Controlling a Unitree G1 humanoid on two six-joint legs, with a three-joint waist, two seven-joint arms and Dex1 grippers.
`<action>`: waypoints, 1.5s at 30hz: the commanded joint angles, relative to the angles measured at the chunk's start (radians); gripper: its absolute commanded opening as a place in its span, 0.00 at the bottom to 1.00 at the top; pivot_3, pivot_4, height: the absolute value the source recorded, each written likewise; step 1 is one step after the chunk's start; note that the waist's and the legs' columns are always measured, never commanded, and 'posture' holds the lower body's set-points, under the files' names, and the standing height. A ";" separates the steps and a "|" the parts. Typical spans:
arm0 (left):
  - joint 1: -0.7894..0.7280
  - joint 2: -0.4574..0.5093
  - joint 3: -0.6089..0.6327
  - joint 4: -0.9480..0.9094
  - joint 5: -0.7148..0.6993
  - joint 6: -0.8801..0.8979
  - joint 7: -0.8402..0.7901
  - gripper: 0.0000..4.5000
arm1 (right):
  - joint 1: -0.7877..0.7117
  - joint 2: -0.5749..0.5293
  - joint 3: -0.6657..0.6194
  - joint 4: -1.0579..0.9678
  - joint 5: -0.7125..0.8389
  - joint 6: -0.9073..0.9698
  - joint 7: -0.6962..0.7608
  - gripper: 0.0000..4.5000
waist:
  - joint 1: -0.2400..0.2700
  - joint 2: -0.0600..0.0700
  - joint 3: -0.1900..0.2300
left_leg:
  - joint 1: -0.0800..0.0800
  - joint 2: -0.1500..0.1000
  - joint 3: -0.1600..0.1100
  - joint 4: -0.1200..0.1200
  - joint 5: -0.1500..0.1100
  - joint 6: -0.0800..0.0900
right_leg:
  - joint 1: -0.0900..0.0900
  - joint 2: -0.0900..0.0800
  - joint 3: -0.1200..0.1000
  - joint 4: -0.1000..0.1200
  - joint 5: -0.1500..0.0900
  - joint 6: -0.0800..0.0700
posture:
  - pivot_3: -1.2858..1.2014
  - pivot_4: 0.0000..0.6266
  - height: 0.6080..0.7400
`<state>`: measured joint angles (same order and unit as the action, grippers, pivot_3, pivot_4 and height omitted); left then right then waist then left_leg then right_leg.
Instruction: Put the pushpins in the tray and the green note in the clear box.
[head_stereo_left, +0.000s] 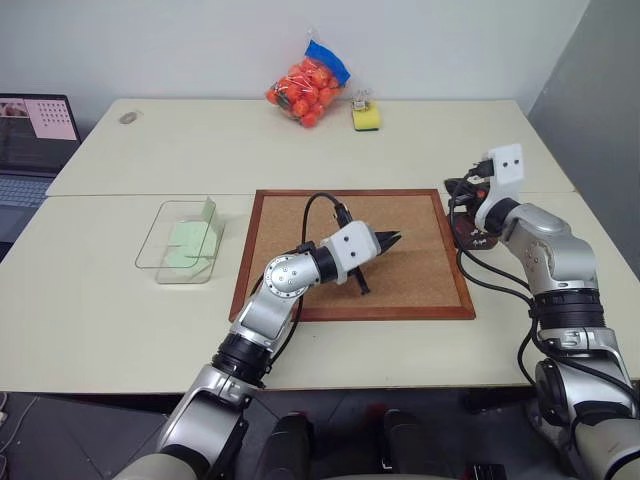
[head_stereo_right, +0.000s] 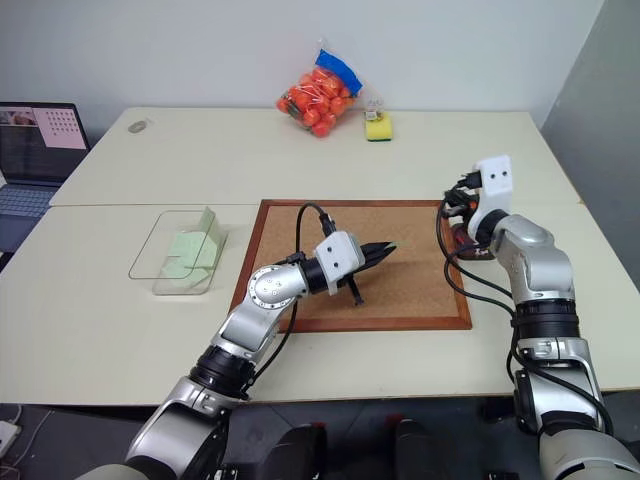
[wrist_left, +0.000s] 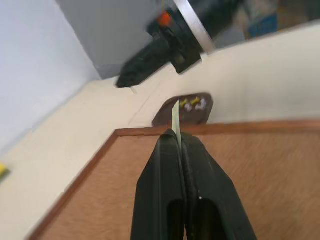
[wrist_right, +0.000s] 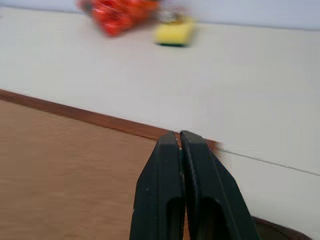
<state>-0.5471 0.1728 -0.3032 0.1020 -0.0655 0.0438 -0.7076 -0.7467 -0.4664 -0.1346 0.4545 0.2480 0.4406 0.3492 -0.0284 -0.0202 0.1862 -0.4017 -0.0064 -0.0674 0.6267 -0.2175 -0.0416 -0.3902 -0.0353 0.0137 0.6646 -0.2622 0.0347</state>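
Observation:
My left gripper (head_stereo_left: 393, 239) hovers over the corkboard (head_stereo_left: 300, 260), shut on a thin pale green note (wrist_left: 175, 118) that shows edge-on between its fingers. Another pale green sheet (head_stereo_left: 187, 240) lies inside the clear box (head_stereo_left: 150, 245), left of the corkboard. The small dark reddish-brown tray (wrist_left: 167, 114) sits just off the corkboard's right edge and holds yellowish and whitish pushpins (wrist_left: 194, 104). My right gripper (head_stereo_left: 457, 186) hangs above the tray's far side, shut, with nothing visible between its fingers (wrist_right: 170, 165).
A bag of orange balls (head_stereo_left: 307, 88) and a yellow-and-green sponge (head_stereo_left: 366, 119) lie at the table's far edge. A laptop (head_stereo_left: 30, 140) stands at the far left. A grey wall (head_stereo_left: 600, 120) runs close along the table's right side.

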 joint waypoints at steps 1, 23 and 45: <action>-0.005 -0.018 0.025 -0.115 -0.056 0.145 0.016 0.01 | -0.015 -0.006 -0.031 0.040 -0.022 -0.039 -0.036 0.00 | -0.002 0.000 0.000 | 0.000 0.000 0.000 0.000 0.000 0.000 | 0.000 0.000 0.000 0.000 0.000 0.000 | 0.52 0.24 1.00; 0.040 -0.002 0.001 -0.206 -0.045 0.236 0.028 0.00 | -0.052 0.015 -0.031 0.184 -0.037 -0.012 -0.023 0.53 | -0.004 0.000 0.000 | 0.002 0.001 0.003 0.000 0.000 0.000 | 0.000 0.002 0.003 0.000 0.000 0.000 | 0.52 0.24 1.00; 0.031 0.009 0.027 -0.197 -0.032 0.248 0.054 0.00 | 0.122 -0.077 0.055 -0.156 -0.075 -0.061 0.168 1.00 | -0.002 0.000 0.000 | 0.001 0.001 0.002 0.000 0.000 0.000 | 0.000 0.001 0.002 0.000 0.000 0.000 | 0.52 0.24 1.00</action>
<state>-0.5058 0.1814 -0.2997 -0.0505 -0.1005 0.2974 -0.6769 -0.6498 -0.5042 -0.0956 0.4078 0.1793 0.4340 0.4486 -0.0300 -0.0199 0.1863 -0.4004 -0.0054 -0.0650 0.6267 -0.2175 -0.0416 -0.3899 -0.0339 0.0160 0.6643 -0.2623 0.0347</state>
